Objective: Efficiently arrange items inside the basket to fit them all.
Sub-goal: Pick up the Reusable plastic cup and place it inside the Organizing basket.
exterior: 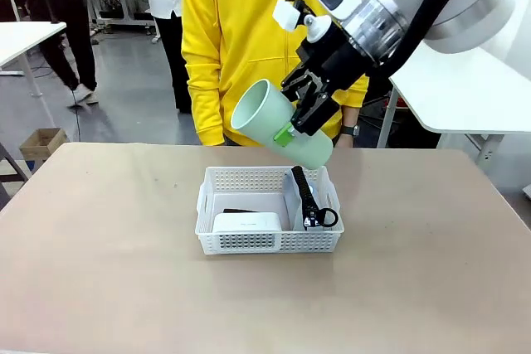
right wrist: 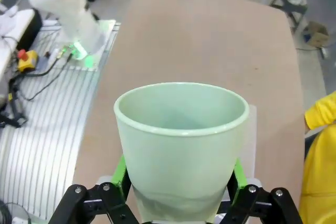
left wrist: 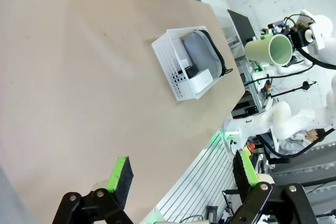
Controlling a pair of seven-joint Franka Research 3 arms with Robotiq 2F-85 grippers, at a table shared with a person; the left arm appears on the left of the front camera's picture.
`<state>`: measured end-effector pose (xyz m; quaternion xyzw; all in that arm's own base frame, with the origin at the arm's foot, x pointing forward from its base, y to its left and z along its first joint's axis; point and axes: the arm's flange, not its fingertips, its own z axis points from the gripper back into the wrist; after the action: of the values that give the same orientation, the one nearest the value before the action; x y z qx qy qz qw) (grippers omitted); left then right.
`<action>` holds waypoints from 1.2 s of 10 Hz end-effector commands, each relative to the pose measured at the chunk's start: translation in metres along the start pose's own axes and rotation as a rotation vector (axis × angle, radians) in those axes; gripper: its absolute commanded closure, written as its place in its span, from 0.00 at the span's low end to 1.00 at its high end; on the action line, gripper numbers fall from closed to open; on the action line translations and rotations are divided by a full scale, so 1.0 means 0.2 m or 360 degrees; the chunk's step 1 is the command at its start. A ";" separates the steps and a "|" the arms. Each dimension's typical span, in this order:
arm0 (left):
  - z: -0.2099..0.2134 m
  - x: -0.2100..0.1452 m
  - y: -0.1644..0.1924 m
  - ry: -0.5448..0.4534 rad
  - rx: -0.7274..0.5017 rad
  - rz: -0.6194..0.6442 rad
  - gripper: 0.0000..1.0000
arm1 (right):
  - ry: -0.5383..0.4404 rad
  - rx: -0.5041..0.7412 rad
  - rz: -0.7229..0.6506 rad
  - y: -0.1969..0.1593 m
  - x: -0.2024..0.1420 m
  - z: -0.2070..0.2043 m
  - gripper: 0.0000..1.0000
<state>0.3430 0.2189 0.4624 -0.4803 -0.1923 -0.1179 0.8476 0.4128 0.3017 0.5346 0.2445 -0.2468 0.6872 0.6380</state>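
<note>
We judge the pale green plastic cup (exterior: 278,124), clamped at its lower wall by the right gripper (exterior: 300,118) above the basket (exterior: 270,242), light, rigid and rather slippery.

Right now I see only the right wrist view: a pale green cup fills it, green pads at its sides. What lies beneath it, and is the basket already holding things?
Observer: The right gripper holds the cup tilted in the air above the far side of the basket.
Operator: What is already in the basket?
Observer: The white device lies in the left part, and the grey pouch stands on edge along the right wall.
Operator: And the left arm?
Observer: The left gripper hangs open above the table, well away from the basket.
</note>
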 end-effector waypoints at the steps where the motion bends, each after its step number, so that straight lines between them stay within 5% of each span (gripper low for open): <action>1: 0.00 -0.01 -0.01 0.0002 0.0015 0.0002 0.00 | 0.0076 -0.0134 -0.0121 -0.07 0.13 -0.13 0.12; 5: 0.00 -0.01 -0.01 0.0002 0.0015 0.0002 0.00 | 0.0293 -0.0251 -0.0402 -0.20 0.25 -0.46 0.12; 8: 0.00 -0.01 -0.01 0.0002 0.0015 0.0002 0.00 | 0.0606 -0.0339 -0.0555 -0.29 0.25 -0.70 0.12; 12: 0.00 -0.01 -0.01 0.0002 0.0015 0.0002 0.00 | 0.0815 -0.0250 -0.0459 -0.35 0.12 -0.93 0.12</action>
<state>0.3430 0.2189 0.4621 -0.4803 -0.1921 -0.1177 0.8477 0.4723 0.4298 0.4101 0.0602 -0.1073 0.6011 0.7897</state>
